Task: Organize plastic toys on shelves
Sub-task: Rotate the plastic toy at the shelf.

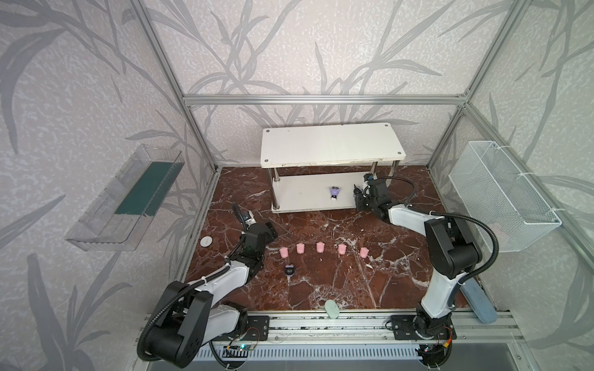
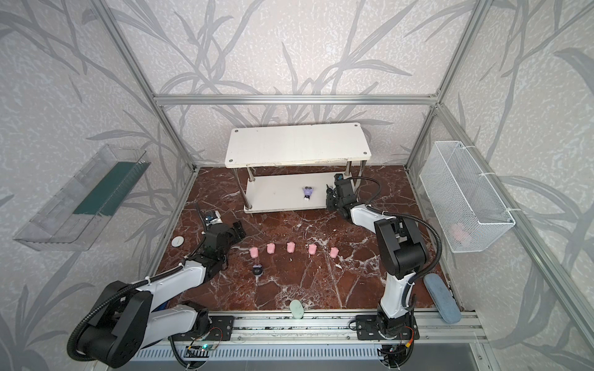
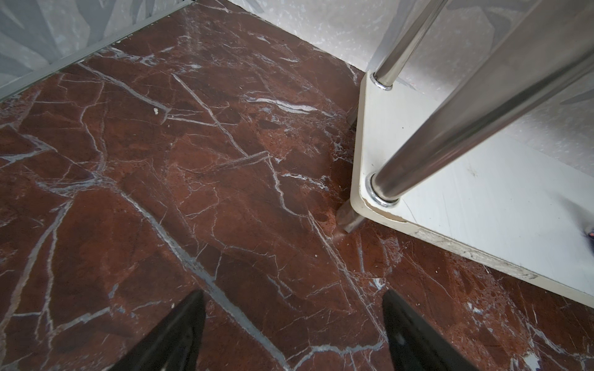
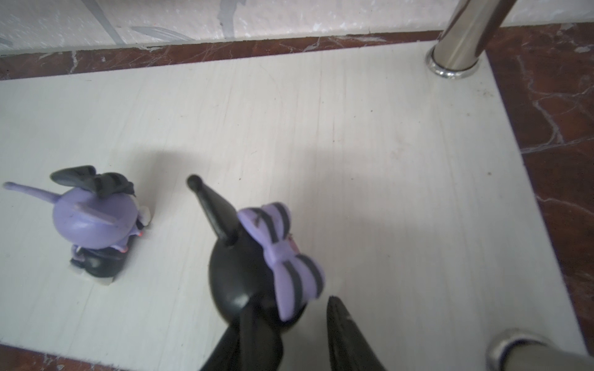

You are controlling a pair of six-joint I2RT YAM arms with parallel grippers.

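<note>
Black figurine (image 4: 238,279) at open right gripper (image 4: 289,308), purple figurine (image 4: 93,221) at frame left, chrome post (image 4: 456,48) upper right, lilac bow (image 4: 283,253) plain only in wrist view, left gripper (image 3: 292,292) spread

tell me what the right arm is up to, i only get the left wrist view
Observer: The right tool is open at a bow-topped black figurine over the rack's lower board.
Operator: anything on that board already
Observer: One purple figurine sits on it, beside the black one.
Operator: what's left on the floor
Observer: Five pink pigs in a row, and another black figurine just in front of the row's left end.
</note>
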